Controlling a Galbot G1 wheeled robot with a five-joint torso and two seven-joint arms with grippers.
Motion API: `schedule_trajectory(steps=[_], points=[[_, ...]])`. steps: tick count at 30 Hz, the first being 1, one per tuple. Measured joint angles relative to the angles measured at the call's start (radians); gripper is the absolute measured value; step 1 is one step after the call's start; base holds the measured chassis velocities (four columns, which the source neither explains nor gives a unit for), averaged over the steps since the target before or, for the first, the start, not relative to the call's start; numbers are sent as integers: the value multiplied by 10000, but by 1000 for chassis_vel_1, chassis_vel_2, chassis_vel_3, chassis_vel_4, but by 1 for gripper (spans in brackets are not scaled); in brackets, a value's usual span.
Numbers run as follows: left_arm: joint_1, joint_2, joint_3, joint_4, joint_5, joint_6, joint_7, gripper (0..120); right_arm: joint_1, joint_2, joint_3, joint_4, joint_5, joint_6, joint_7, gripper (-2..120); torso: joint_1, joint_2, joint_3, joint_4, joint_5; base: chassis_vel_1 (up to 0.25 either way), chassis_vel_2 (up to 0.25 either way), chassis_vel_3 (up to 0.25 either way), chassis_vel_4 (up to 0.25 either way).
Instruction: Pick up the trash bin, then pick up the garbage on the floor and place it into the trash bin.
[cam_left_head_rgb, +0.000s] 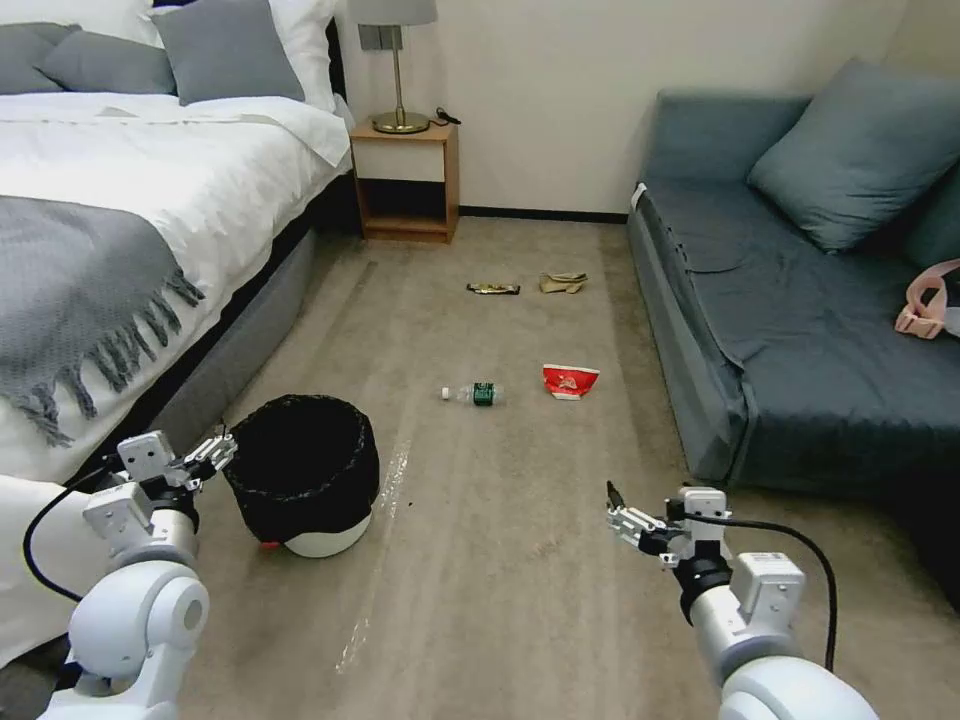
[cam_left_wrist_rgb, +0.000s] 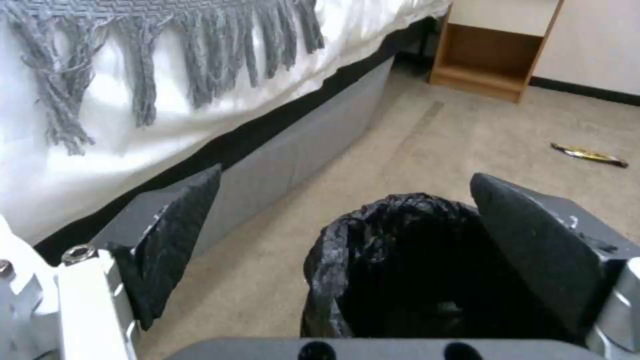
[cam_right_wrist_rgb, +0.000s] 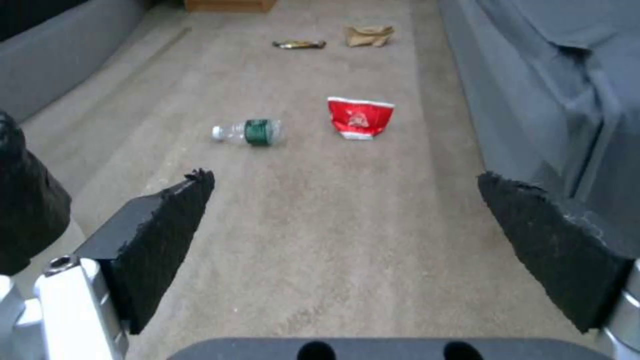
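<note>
Head view | left gripper (cam_left_head_rgb: 215, 452) jaws apart beside trash bin (cam_left_head_rgb: 305, 475)

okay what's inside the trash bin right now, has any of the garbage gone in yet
The trash bin shows only its black bag liner; the bottom is too dark to see. The bottle, snack bag, candy wrapper and paper wad lie on the floor.

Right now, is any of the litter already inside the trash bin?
No: the bottle, snack bag, candy wrapper and paper wad all lie on the carpet.
</note>
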Motion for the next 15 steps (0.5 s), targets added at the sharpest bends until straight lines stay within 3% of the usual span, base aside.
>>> schedule_trajectory(steps=[10,15], points=[[25,40,-37,-111,-49,12,-53,100,118,146,-376,-382,-288,145,-3,100,0,0,0,0,0,0,0,0,0],[-273,120,-38,0,-544,290,-296,100,246,209,-426,-529,-438,159,-3,100,0,0,0,0,0,0,0,0,0]])
